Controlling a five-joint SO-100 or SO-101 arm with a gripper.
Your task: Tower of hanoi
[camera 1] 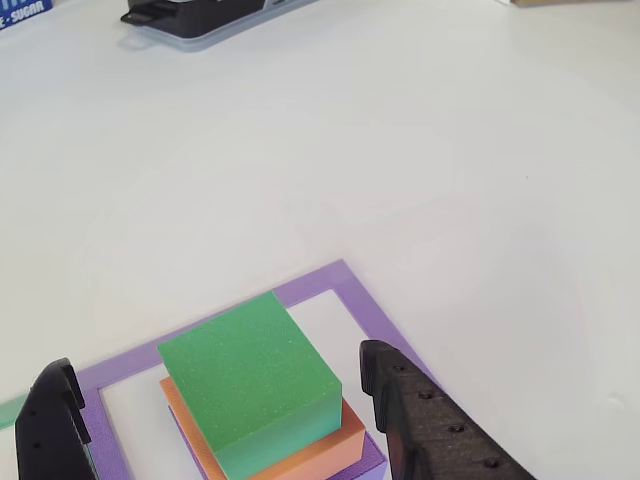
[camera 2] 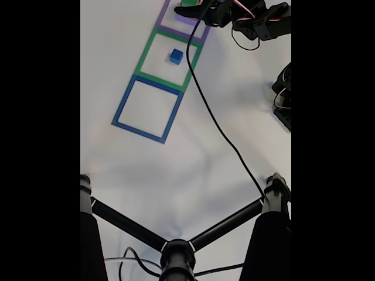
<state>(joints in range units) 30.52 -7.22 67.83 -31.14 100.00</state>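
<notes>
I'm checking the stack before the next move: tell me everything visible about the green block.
The green block is a speckled foam-like cuboid with a square top, sitting flat on the wider orange block, which rests on the purple slab. It stands inside the purple tape outline. The open gripper straddles it; neither finger visibly touches it.

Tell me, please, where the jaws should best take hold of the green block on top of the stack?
Probably by its two opposite upright side faces, coming straight down from above. The green block sits flat on the wider orange block, so its sides stand clear, and the open gripper already has one jaw on each side of it. Grip above the orange layer to lift the green one alone.
</notes>
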